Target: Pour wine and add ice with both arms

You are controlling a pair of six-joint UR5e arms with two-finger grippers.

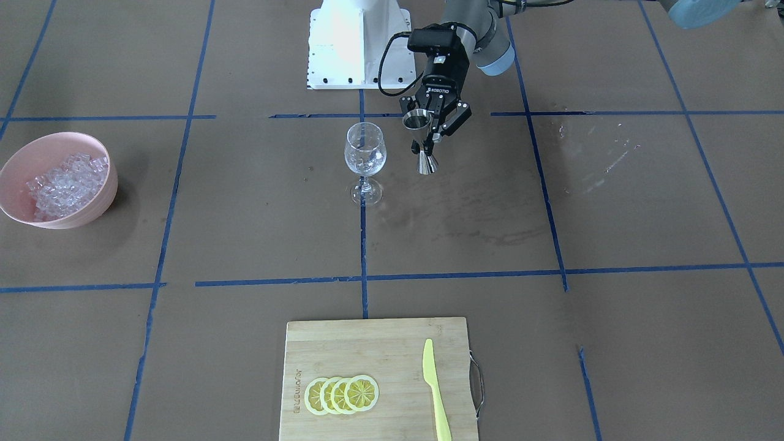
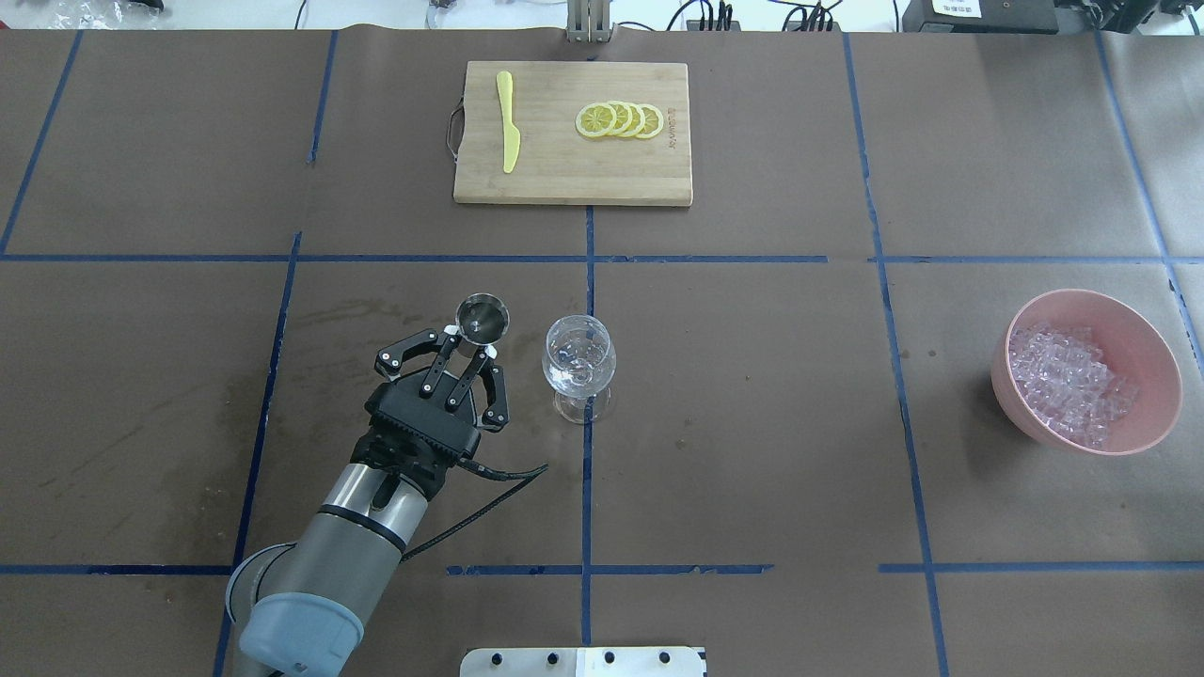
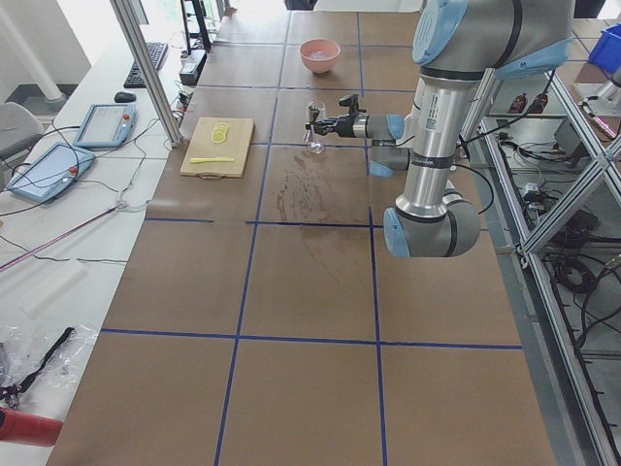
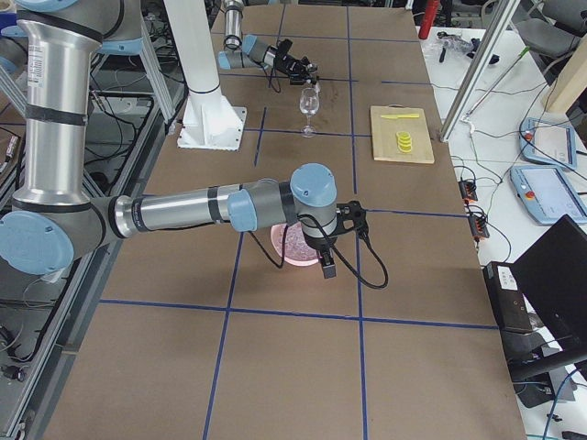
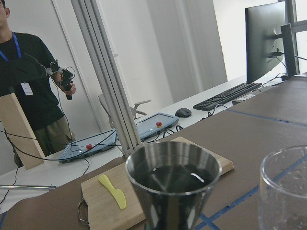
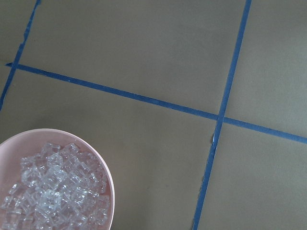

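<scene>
My left gripper (image 1: 430, 136) (image 2: 469, 342) is shut on a steel jigger (image 1: 424, 144) (image 2: 483, 317) and holds it upright above the table, just beside the clear stemmed wine glass (image 1: 365, 153) (image 2: 578, 362). In the left wrist view the jigger (image 5: 172, 201) holds clear wine (image 5: 172, 178), and the glass rim (image 5: 288, 187) is at the right. The glass looks clear inside. The ice (image 1: 67, 180) (image 2: 1068, 381) (image 6: 57, 191) fills a pink bowl (image 1: 105, 196) (image 2: 1091, 293). My right gripper (image 4: 326, 261) hangs by the bowl (image 4: 286, 252); it is open.
A bamboo cutting board (image 1: 380, 343) (image 2: 564, 174) carries lemon slices (image 1: 343, 394) and a yellow knife (image 1: 435, 392). The white robot base (image 1: 355, 43) stands behind the glass. A person stands beyond the table in the left wrist view (image 5: 29, 96).
</scene>
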